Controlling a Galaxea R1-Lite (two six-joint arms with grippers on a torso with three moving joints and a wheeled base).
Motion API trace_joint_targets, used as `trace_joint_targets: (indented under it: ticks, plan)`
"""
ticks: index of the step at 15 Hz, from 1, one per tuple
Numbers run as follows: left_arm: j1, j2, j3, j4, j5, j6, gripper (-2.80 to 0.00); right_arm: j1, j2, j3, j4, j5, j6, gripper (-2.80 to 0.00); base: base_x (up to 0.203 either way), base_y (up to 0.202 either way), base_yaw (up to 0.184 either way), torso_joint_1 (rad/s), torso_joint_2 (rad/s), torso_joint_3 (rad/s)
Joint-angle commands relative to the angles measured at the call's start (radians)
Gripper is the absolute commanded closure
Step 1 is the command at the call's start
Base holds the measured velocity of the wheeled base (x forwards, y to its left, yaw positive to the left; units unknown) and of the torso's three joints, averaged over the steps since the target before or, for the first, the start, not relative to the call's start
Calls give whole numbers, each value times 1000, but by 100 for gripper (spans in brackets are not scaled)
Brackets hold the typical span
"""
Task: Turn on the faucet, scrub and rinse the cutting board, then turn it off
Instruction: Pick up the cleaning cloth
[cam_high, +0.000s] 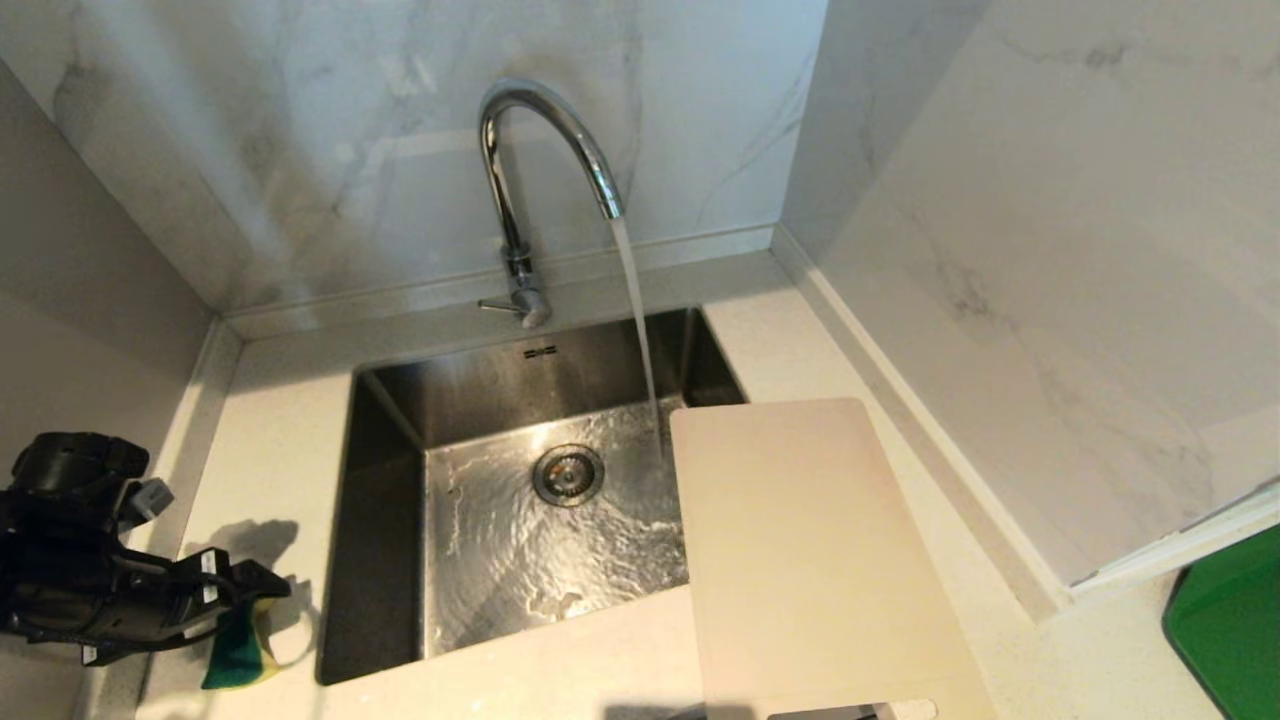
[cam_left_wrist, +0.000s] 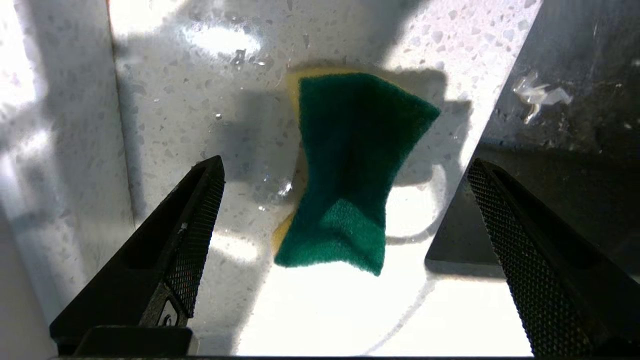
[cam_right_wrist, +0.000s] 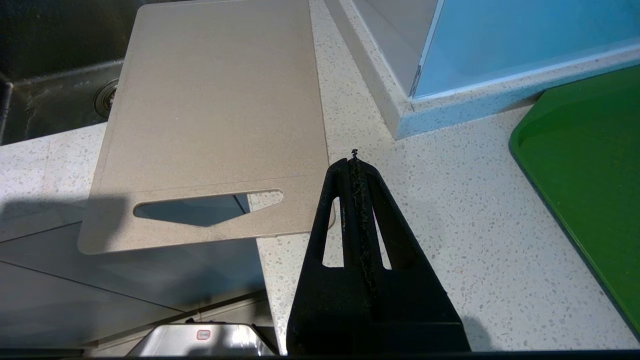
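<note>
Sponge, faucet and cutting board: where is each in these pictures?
Sponge (cam_left_wrist: 350, 165): left wrist view, green scrubbing face.
Faucet (cam_high: 545, 110): head view, top of the arched spout.
Cutting board (cam_right_wrist: 215, 100): right wrist view, middle of its flat face.

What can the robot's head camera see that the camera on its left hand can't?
Only the head view shows the faucet running into the sink and the cutting board. Only the left wrist view shows the left end effector wide open. Both show the green-and-yellow sponge lying on the counter.
</note>
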Motion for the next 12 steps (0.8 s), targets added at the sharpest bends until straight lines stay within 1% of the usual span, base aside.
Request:
trace_joint_targets:
  ticks: [1, 5, 8, 12]
  plan:
    - [-3, -18, 20, -1, 1, 3, -280, 0, 0, 1, -1, 0, 0, 0, 0, 0, 0, 0, 0, 0]
    - [-3, -20, 38, 2, 0, 4, -280, 0, 0, 0, -1, 0, 0, 0, 0, 0, 0, 0, 0, 0]
    - [-3, -21, 44, 5, -36, 10, -280, -1, 0, 0, -1, 0, 0, 0, 0, 0, 0, 0, 0, 0]
    - [-3, 2, 42, -1, -38, 8, -280, 0, 0, 1, -1, 0, 0, 0, 0, 0, 0, 0, 0, 0]
